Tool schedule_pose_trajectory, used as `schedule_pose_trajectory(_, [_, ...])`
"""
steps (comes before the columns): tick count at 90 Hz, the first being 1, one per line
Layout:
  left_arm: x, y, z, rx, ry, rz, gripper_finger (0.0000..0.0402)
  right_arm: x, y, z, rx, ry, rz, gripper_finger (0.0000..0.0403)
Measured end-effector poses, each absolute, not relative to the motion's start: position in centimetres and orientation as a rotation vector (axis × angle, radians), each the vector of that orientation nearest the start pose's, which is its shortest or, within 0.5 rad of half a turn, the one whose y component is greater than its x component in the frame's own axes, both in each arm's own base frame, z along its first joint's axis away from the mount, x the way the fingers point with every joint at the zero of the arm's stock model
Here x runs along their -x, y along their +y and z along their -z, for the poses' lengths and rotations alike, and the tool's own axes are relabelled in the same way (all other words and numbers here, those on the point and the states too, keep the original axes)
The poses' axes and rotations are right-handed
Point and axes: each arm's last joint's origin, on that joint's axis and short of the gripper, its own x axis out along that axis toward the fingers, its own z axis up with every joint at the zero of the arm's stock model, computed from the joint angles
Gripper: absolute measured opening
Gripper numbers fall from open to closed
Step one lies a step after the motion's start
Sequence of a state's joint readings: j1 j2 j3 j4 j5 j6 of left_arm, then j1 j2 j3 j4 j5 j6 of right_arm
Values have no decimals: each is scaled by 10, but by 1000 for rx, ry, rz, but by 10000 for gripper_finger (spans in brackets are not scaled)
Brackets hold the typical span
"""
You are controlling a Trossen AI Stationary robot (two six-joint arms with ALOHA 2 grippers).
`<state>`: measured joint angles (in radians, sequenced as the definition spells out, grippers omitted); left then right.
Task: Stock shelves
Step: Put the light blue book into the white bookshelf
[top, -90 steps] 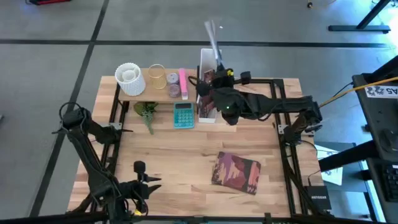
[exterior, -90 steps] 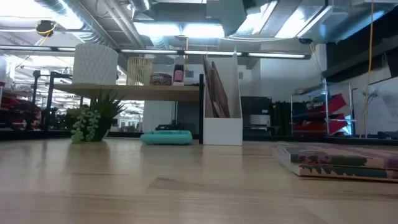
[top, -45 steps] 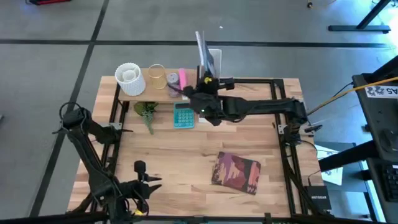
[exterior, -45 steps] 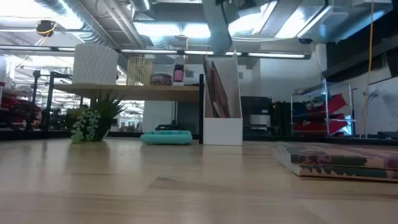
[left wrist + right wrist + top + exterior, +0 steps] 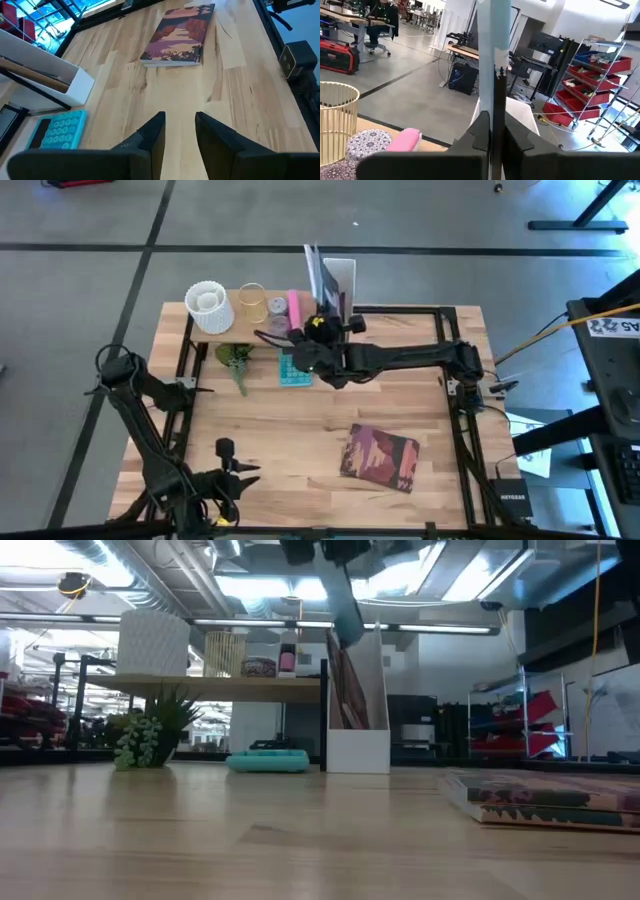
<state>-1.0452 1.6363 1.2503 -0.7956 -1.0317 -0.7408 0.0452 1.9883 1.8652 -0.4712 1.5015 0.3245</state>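
We see the right gripper [image 5: 322,330] clamped on a thin grey-blue book [image 5: 318,275], held upright above the white file box [image 5: 358,705], its arm stretched across from the table's right side. The file box stands at the right end of the wood shelf [image 5: 245,326], just beside a teal calculator [image 5: 293,368]. The left gripper [image 5: 179,137] waits parted at the table's near left corner, its arm folded, facing 1 flat book [image 5: 380,457]
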Motion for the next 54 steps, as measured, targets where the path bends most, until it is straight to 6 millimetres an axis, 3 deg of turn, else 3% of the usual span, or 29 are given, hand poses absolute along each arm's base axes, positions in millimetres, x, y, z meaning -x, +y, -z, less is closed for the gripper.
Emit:
schedule_pose_trajectory(36, [-181, -263, -254, -295, 540, -199, 90, -414, -10, -309, 13, 247, 1418, 1])
schedule_pose_trajectory(54, [-181, -263, -254, -294, 540, -199, 90, -421, -9, -293, 1, 274, 1408, 11])
